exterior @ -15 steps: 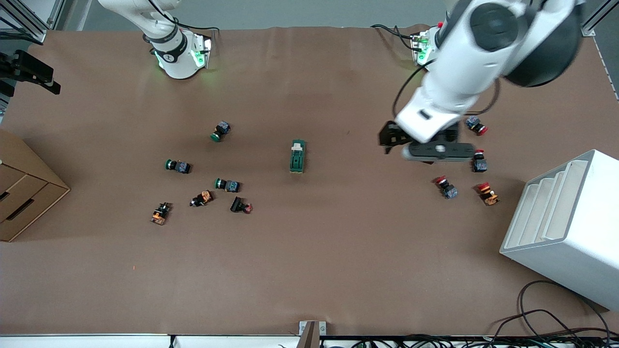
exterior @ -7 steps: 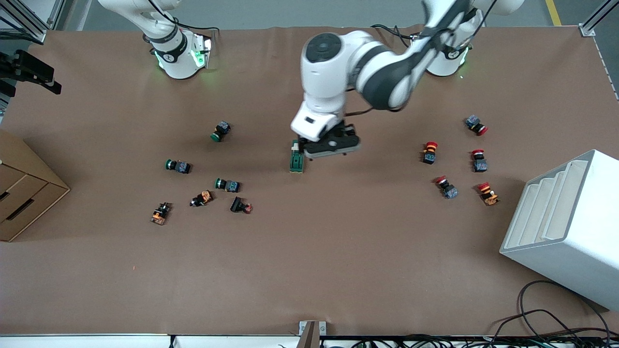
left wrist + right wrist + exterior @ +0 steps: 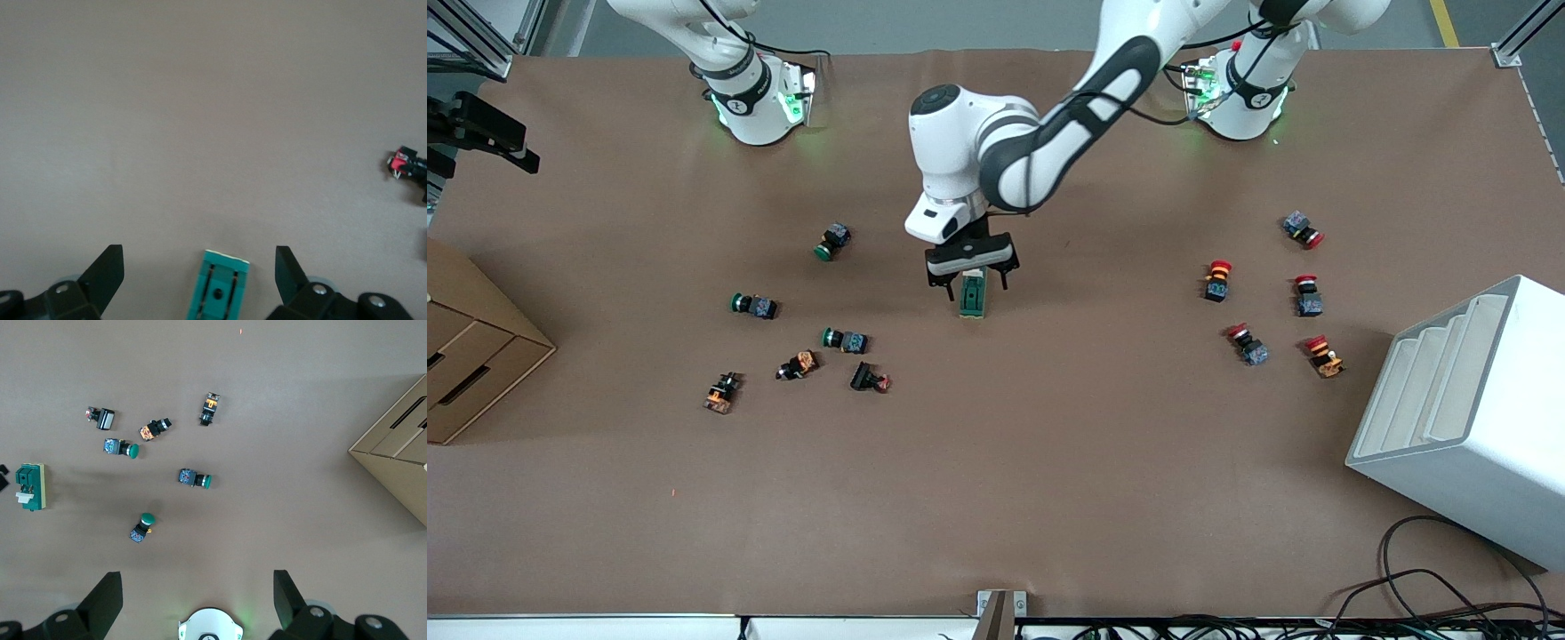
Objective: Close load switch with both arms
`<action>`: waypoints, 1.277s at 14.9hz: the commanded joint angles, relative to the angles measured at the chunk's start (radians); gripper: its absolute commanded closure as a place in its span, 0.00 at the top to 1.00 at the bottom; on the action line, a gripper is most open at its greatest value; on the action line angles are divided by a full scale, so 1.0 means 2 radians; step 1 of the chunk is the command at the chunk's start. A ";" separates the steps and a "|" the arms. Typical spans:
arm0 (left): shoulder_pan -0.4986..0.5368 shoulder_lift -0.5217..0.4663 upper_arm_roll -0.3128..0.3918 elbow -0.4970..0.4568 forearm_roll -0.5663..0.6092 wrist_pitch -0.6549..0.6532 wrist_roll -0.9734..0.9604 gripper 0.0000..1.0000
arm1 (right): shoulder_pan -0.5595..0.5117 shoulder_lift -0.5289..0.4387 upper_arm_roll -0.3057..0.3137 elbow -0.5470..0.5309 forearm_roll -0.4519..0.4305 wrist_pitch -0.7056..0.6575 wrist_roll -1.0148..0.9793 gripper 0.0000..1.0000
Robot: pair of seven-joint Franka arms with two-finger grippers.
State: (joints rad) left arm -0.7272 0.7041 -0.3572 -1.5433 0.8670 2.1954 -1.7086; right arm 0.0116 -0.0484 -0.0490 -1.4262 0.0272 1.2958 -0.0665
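The load switch (image 3: 973,300) is a long dark green block with a cream-white handle piece, lying mid-table. My left gripper (image 3: 971,281) hangs just over its end toward the robot bases, open, with one finger on each side. In the left wrist view the load switch (image 3: 220,293) lies between the spread fingers of the left gripper (image 3: 199,273), touching neither. My right gripper (image 3: 198,593) is open and empty, held high over its own base, and the load switch (image 3: 31,487) shows far off in that view. The right arm (image 3: 729,71) waits at its base.
Green-capped push buttons (image 3: 831,242) and orange ones (image 3: 722,392) lie scattered toward the right arm's end. Red-capped buttons (image 3: 1216,280) lie toward the left arm's end. A cardboard box (image 3: 471,356) and a white rack (image 3: 1467,418) stand at the table's ends.
The left arm has swung from over the red-capped buttons to the middle and lowered its open gripper over the load switch. The right arm has not moved.
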 commanded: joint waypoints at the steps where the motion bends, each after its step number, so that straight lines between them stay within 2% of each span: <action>1: -0.025 0.025 0.002 0.008 0.072 0.005 -0.055 1.00 | -0.007 0.003 0.001 -0.004 0.007 0.001 -0.005 1.00; 3: -0.040 0.028 0.002 -0.007 0.112 0.005 -0.094 1.00 | -0.007 0.023 0.001 -0.004 0.003 0.004 -0.007 1.00; 5: -0.040 0.023 0.002 -0.043 0.158 0.005 -0.131 1.00 | -0.008 0.056 0.001 -0.002 -0.001 0.006 -0.007 1.00; 8: -0.052 0.025 0.002 -0.068 0.224 0.005 -0.223 1.00 | -0.009 0.111 0.001 -0.001 -0.009 0.016 -0.007 1.00; 11: -0.052 0.026 0.002 -0.097 0.297 0.005 -0.299 1.00 | -0.001 0.115 0.001 -0.006 -0.013 0.041 0.004 1.00; 14: -0.053 0.027 0.002 -0.108 0.324 0.004 -0.317 1.00 | 0.027 0.119 0.004 -0.007 -0.004 0.045 0.137 1.00; 19: -0.057 0.028 0.003 -0.129 0.367 -0.001 -0.327 1.00 | 0.109 0.121 0.005 -0.042 -0.004 0.084 0.375 1.00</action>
State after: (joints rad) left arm -0.8332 0.7709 -0.3584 -1.7657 1.5485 2.1996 -2.3257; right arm 0.1818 0.2083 -0.0357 -1.4530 0.0187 1.4206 0.5201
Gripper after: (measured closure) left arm 0.000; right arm 0.000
